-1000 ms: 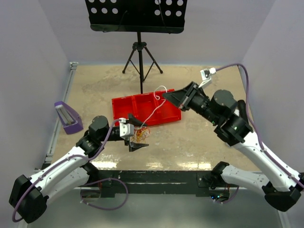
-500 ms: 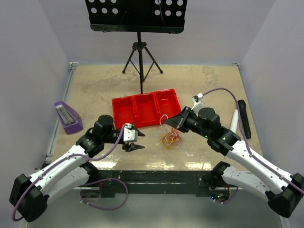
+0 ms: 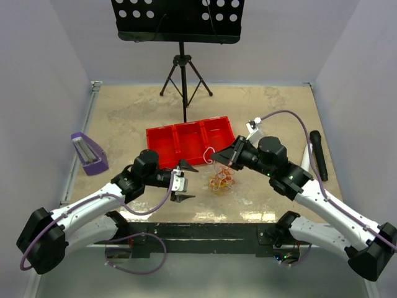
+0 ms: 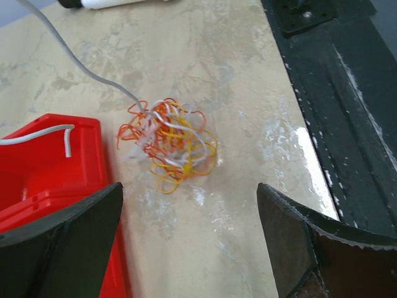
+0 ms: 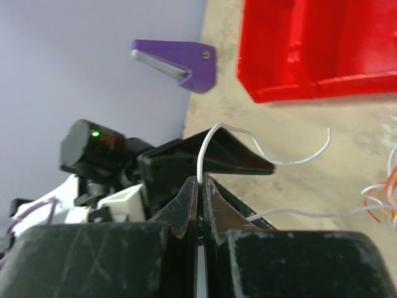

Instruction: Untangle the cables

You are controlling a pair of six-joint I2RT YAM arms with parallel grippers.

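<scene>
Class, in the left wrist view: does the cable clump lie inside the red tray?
No, the clump lies on the table, beside the tray.

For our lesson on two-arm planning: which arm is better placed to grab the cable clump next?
Left. The left gripper stands open, facing the clump; the right gripper is shut on a white cable running from it.

Cables (image 4: 167, 146) showing orange, yellow and white, tray (image 3: 160, 148) showing solid red, surface (image 3: 124, 118) showing mottled beige, block (image 3: 87, 154) showing purple, stand (image 3: 177, 18) showing black.
</scene>
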